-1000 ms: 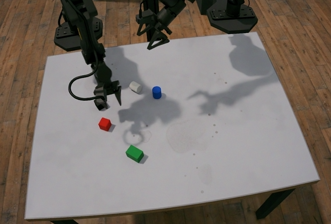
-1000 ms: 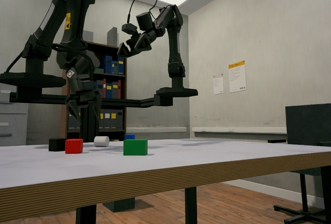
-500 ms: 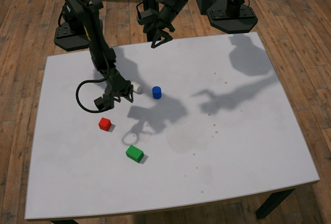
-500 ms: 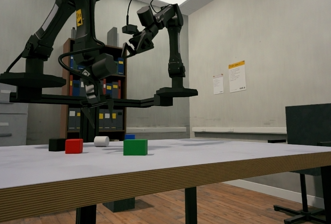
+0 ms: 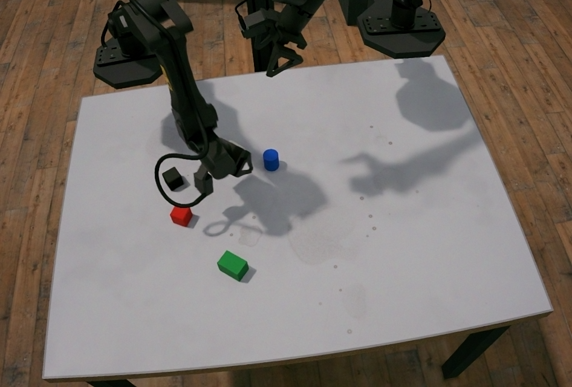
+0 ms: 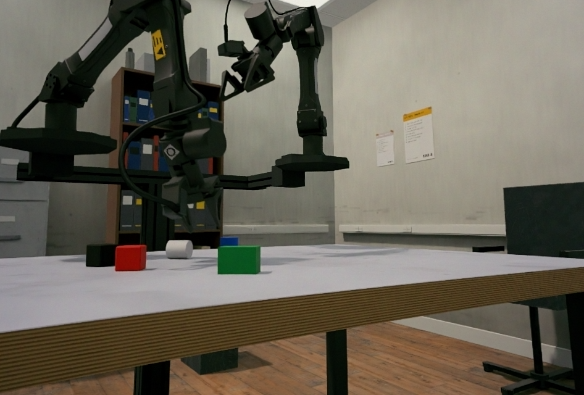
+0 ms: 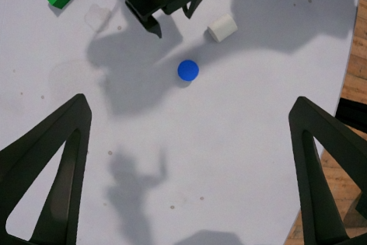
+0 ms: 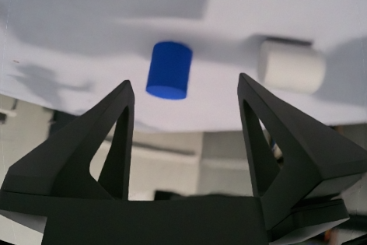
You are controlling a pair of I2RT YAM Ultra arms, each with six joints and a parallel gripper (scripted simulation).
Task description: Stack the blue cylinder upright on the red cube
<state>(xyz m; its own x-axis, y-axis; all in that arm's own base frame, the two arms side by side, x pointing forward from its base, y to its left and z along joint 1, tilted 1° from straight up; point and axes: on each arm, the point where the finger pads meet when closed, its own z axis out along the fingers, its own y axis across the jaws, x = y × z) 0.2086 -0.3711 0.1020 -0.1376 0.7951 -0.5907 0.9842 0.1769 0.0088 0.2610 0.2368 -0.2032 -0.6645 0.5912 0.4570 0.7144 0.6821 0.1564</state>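
Observation:
The blue cylinder (image 5: pixel 270 159) stands upright on the white table, apart from everything; it also shows in the left wrist view (image 7: pixel 188 70). The red cube (image 5: pixel 181 216) (image 6: pixel 130 257) sits nearer the front left. My right gripper (image 5: pixel 240 167) hovers low just left of the cylinder, partly open and empty. In the right wrist view the cylinder (image 8: pixel 169 70) lies ahead of the fingers, not between them. My left gripper (image 5: pixel 279 61) is wide open and empty, high above the table's back edge (image 7: pixel 183 194).
A white cylinder (image 8: pixel 292 67) (image 7: pixel 222 26) lies on its side close beside my right gripper. A black cube (image 5: pixel 173 178) sits by the right arm's cable. A green block (image 5: pixel 233 265) lies towards the front.

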